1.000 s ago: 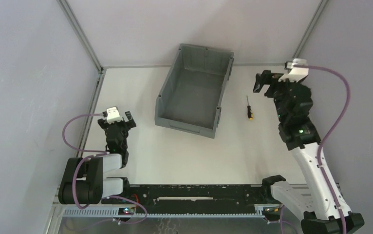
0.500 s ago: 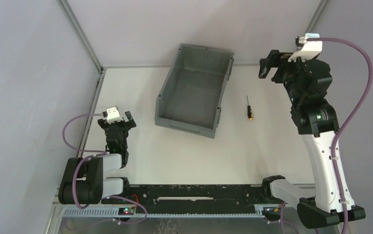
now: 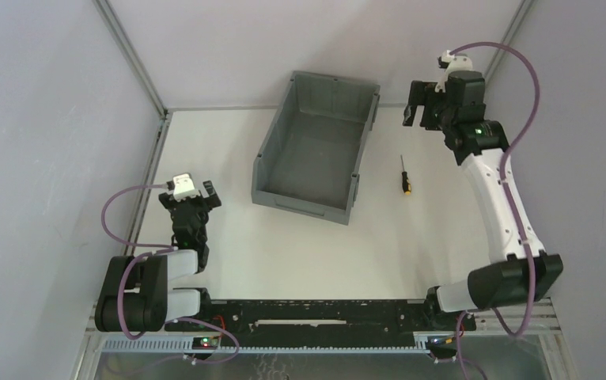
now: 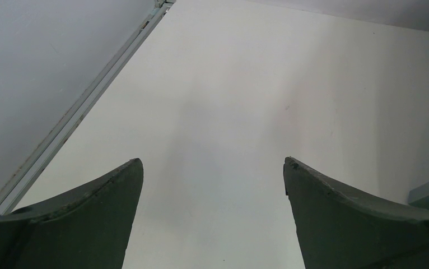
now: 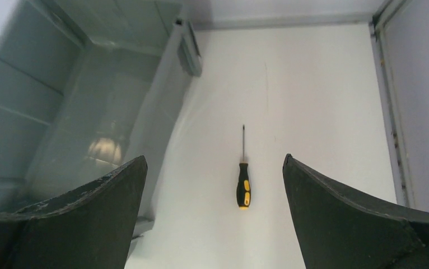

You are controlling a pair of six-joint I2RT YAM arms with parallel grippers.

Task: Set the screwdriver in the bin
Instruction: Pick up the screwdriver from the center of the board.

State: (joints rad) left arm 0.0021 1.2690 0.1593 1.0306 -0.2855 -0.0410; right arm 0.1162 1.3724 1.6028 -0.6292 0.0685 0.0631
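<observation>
Right of the bin [image 3: 304,203], lying flat on the white tabletop [image 3: 300,245], is the screwdriver [image 5: 243,168]. It is near the bin's right wall but not touching it, and roughly parallel to that wall. Its tip points toward the bin's back end, and its black-and-yellow handle sits about level with the bin's front right corner.

The tool looks light and stiff, so lifting it should need little force. The thin metal shaft is probably slippery and sits low against the tabletop, which makes it a poor place to pinch. The handle is thicker and likely easier to grip, so it is the better hold, taken across its width near the middle so the tool does not tip. The bin is wide and open-topped, and nothing shows inside it, so a release from above its floor should do.

The right claw [image 3: 417,117] is off the bin's back right corner, raised above the tabletop, with its fingers spread and nothing between them. Its wrist view frames the screwdriver in the gap below. The left claw [image 3: 195,198] is well to the left of the bin's front left corner, also spread and empty.

By count there is one screwdriver, one bin, and two arms, each carrying one two-fingered claw.
</observation>
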